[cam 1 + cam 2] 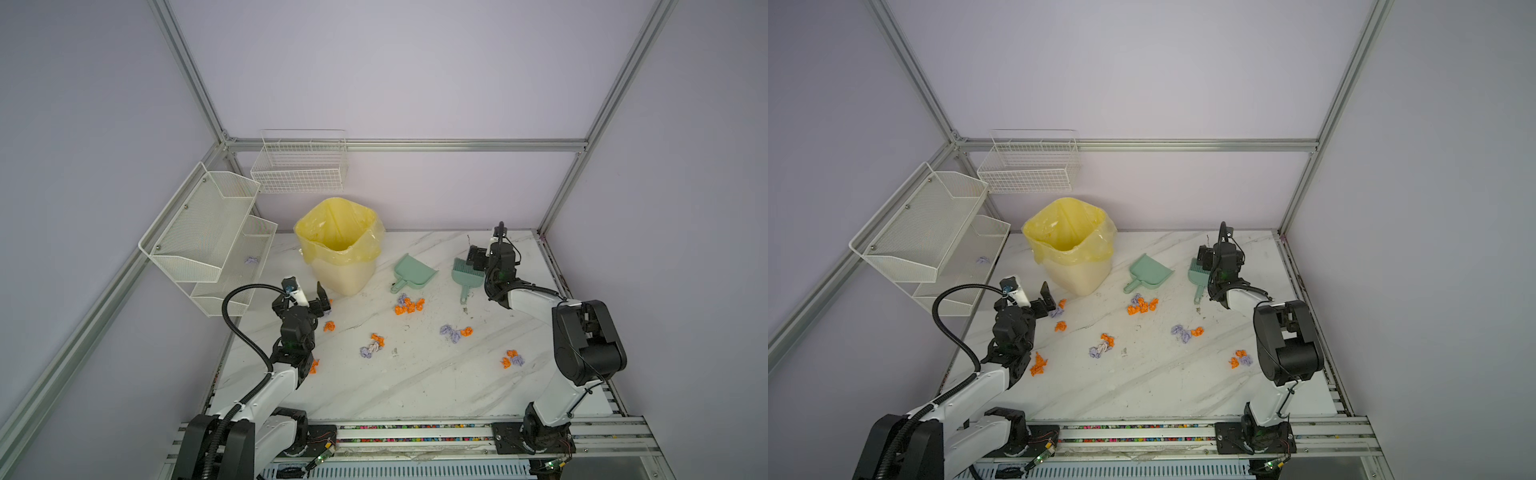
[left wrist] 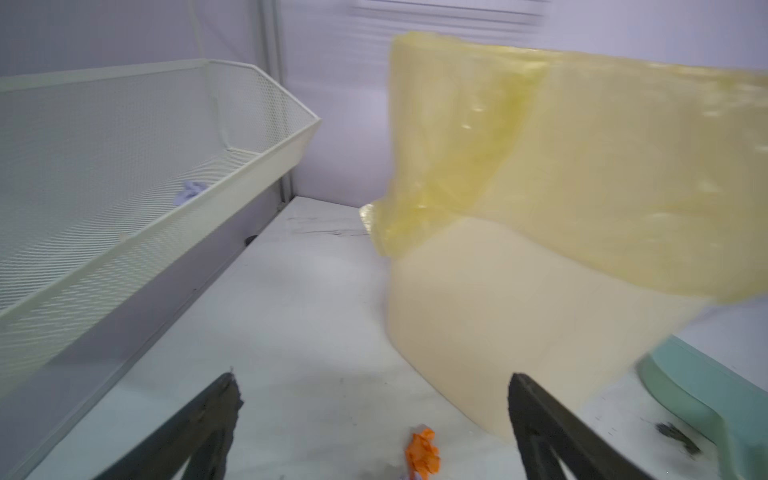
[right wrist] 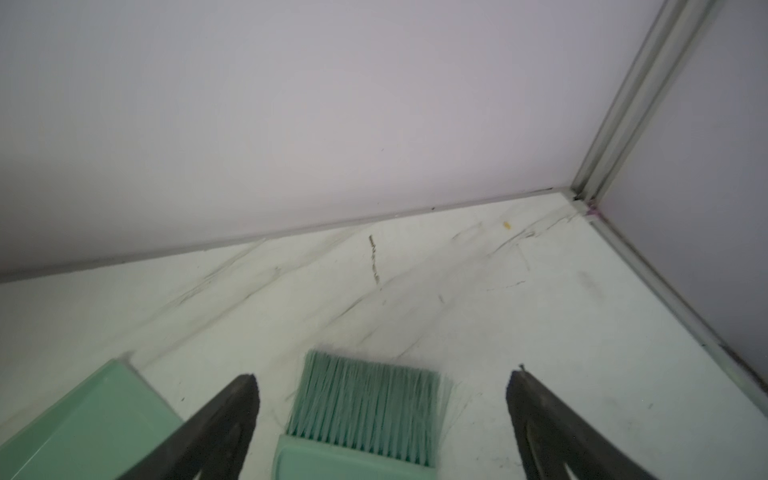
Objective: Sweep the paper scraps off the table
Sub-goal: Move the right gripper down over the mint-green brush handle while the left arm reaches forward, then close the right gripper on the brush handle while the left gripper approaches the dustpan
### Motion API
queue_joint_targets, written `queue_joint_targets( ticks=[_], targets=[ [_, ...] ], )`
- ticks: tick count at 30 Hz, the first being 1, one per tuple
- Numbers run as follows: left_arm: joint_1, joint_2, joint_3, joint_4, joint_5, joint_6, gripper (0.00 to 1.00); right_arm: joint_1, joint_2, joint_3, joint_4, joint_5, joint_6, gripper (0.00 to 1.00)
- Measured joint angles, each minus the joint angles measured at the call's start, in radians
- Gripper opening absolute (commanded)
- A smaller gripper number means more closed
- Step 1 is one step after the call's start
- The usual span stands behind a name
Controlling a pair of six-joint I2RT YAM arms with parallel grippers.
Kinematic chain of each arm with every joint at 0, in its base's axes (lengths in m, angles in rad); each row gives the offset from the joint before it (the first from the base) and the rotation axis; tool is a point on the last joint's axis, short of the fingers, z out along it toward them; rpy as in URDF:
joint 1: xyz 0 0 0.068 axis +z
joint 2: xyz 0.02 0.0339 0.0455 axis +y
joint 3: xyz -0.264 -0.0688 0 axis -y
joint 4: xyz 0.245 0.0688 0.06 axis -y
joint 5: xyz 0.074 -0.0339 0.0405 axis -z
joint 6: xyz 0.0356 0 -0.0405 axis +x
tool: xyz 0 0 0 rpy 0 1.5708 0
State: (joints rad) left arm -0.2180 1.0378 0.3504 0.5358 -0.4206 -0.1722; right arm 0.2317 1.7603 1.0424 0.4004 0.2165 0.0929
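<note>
Orange and lavender paper scraps lie in small heaps on the white marble table (image 1: 415,382): one heap (image 1: 409,305) below the dustpan, others mid-table (image 1: 455,332) (image 1: 372,345), on the right (image 1: 512,358) and by the left arm (image 1: 329,326). My left gripper (image 1: 311,295) (image 2: 373,380) hangs open beside the bin, with an orange scrap (image 2: 423,453) on the table between its fingers. My right gripper (image 1: 478,259) (image 3: 382,376) is open over the green brush (image 1: 467,274) (image 3: 365,407), whose bristle head lies between the fingers, untouched.
A green dustpan (image 1: 413,272) (image 3: 91,419) lies left of the brush. A cream bin with a yellow bag (image 1: 338,249) (image 2: 540,311) stands at the back left. White mesh shelves (image 1: 208,232) hang on the left wall, one holding a lavender scrap (image 2: 190,193). A wire basket (image 1: 301,166) hangs behind.
</note>
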Motion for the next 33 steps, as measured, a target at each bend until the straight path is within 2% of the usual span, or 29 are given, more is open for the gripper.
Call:
queue_joint_targets(
  ticks=[4, 9, 15, 19, 28, 33],
  targets=[
    [-0.232, -0.05, 0.047, -0.112, -0.031, -0.001, 1.0, 0.036, 0.08, 0.081, -0.185, -0.065, 0.046, 0.8],
    [-0.369, -0.074, 0.113, -0.224, -0.01, -0.077, 1.0, 0.037, 0.159, 0.104, -0.324, -0.113, 0.098, 0.69],
    [-0.459, 0.064, 0.262, -0.374, 0.055, -0.179, 1.0, 0.036, 0.2, 0.107, -0.369, -0.139, 0.134, 0.58],
    [-0.512, 0.161, 0.35, -0.441, 0.079, -0.204, 1.0, 0.035, 0.2, 0.106, -0.368, -0.145, 0.151, 0.52],
    [-0.549, 0.277, 0.462, -0.517, 0.114, -0.214, 1.0, 0.041, 0.13, 0.039, -0.404, -0.132, 0.186, 0.61],
    [-0.55, 0.312, 0.489, -0.52, 0.125, -0.214, 1.0, 0.043, 0.082, 0.021, -0.451, -0.126, 0.192, 0.62]
  ],
)
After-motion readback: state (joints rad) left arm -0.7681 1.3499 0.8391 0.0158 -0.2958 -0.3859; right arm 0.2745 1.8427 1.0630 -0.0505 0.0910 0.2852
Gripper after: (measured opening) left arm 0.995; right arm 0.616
